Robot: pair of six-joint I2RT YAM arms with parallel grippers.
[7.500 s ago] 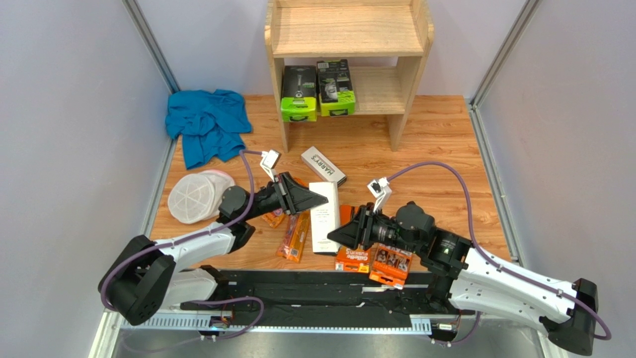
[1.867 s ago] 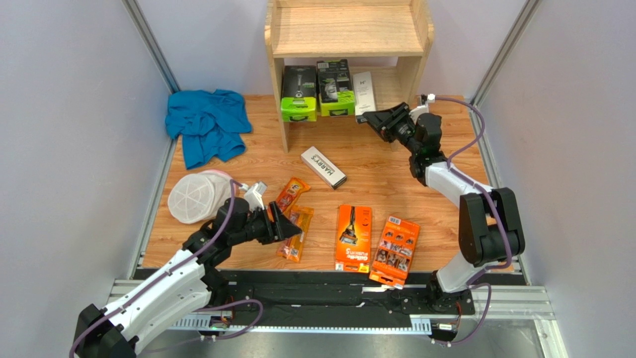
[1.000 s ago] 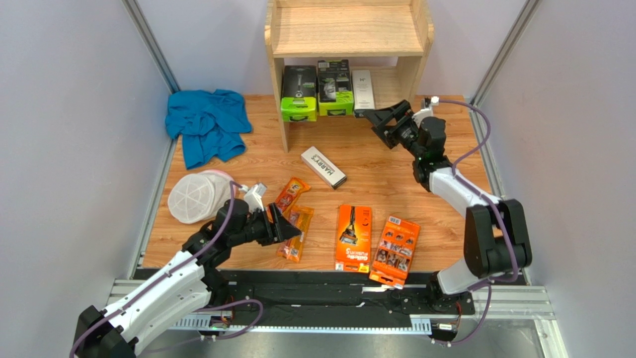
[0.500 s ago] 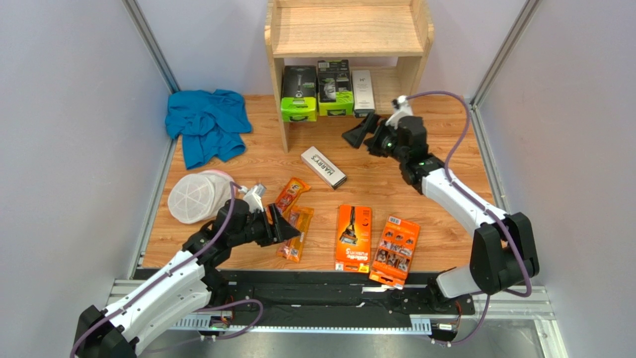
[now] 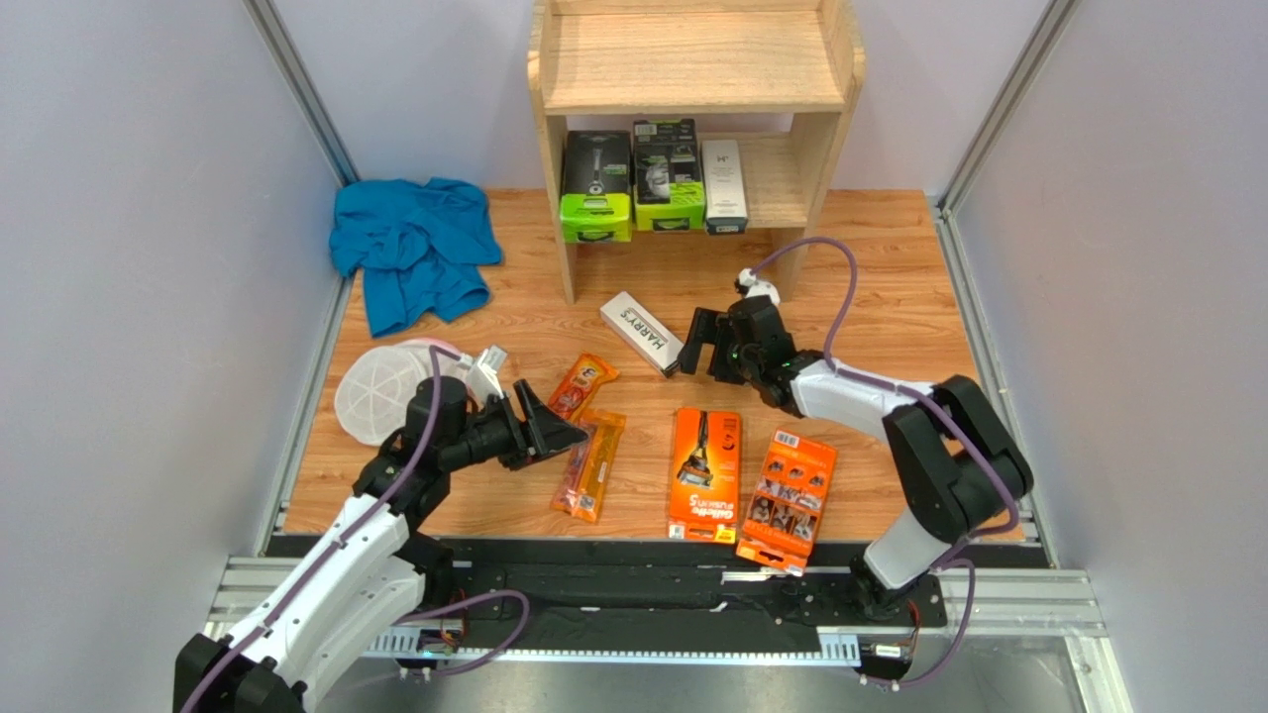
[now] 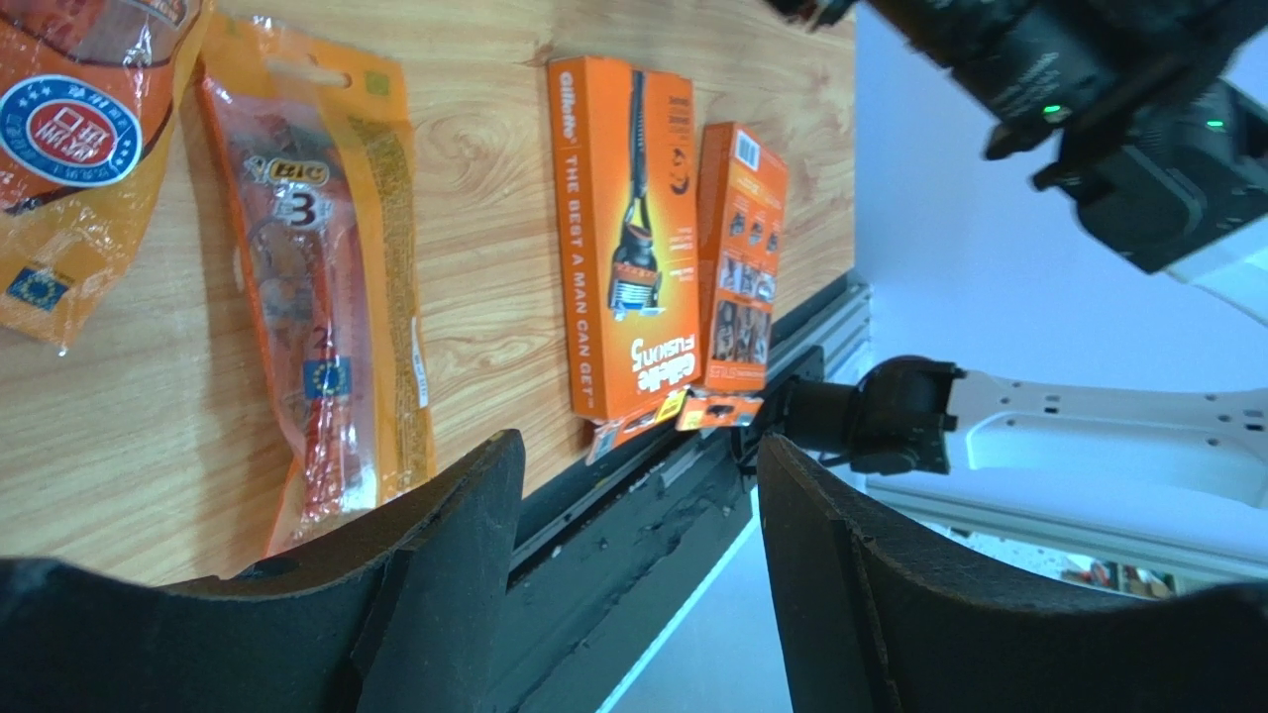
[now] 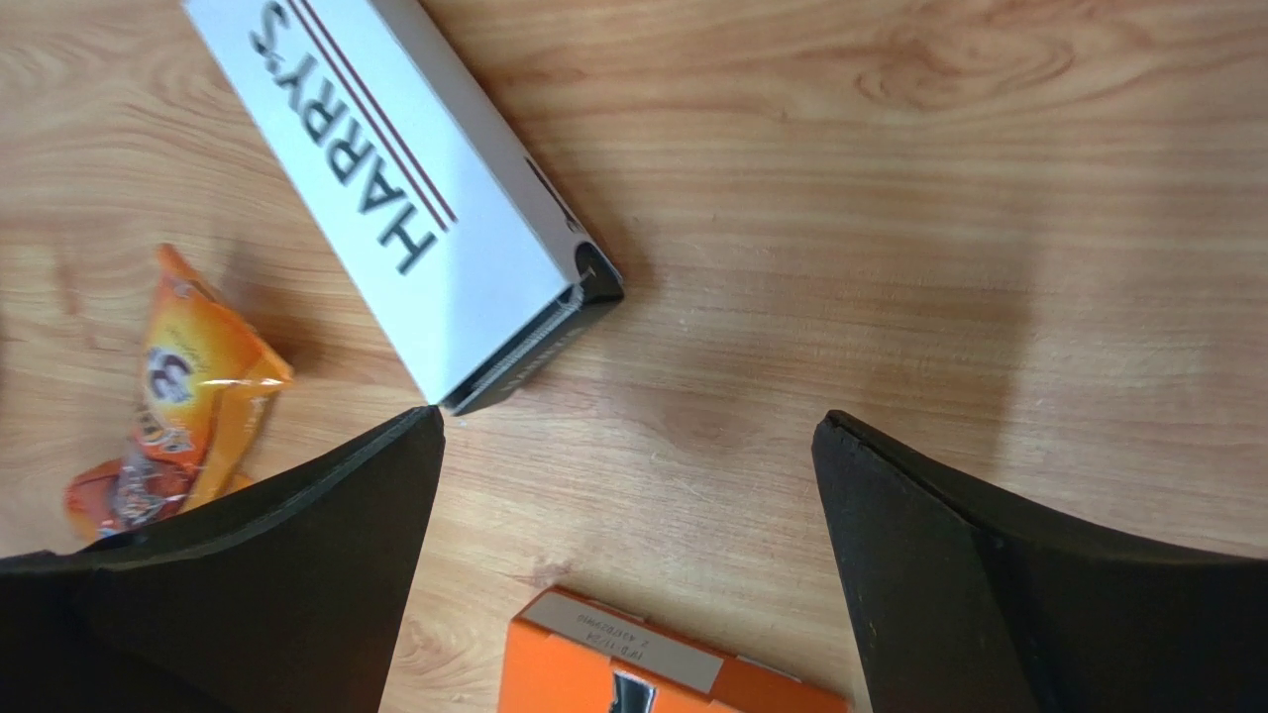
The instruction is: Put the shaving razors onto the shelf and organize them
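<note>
HARRY'S box (image 7: 402,193), flat on the tabletop (image 7: 893,223), short of the shelf (image 5: 692,60). Looks light, stiff, slick; best pinched across its narrow width. Right claw (image 7: 628,421) wide, empty, above its end; left claw (image 6: 637,446) half-spread, empty.

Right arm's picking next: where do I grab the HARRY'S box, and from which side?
From straight above, with the right pincer across the two long edges of the HARRY'S box near mid-length. It lies flat and diagonal, long and narrow, so its short width probably suits the open pincer best.

White arm shells (image 5: 340,572), black joints, purple cables (image 5: 837,271), black wedge fingers (image 7: 253,580)
</note>
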